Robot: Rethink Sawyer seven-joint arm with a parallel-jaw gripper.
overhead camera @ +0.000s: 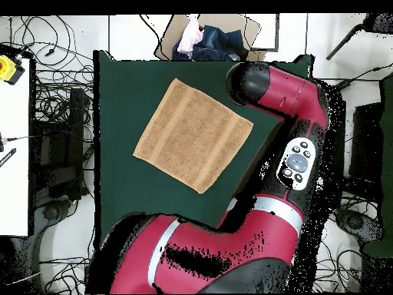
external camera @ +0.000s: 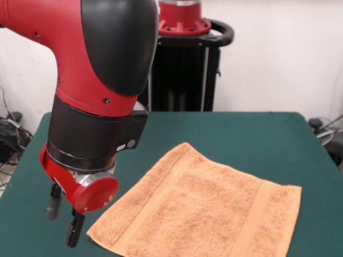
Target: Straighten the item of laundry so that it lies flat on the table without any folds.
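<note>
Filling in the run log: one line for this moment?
towel: flat, no folds | hand: open, empty, beside towel corner | table: bare around towel

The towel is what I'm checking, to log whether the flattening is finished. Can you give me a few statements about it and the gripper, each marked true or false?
1. The towel lies spread open on the table with no fold showing. True.
2. The gripper is clamped on a corner of the towel. False: its fingers hang apart, just beside the towel's corner, holding nothing.
3. The towel sits square to the table's edges. False: in the overhead view it is turned at an angle, like a diamond.
4. Flat woven bands run near two opposite ends of the towel. True.
5. A second cloth lies on the table beside the towel. False: the towel is the only cloth on the table.
</note>
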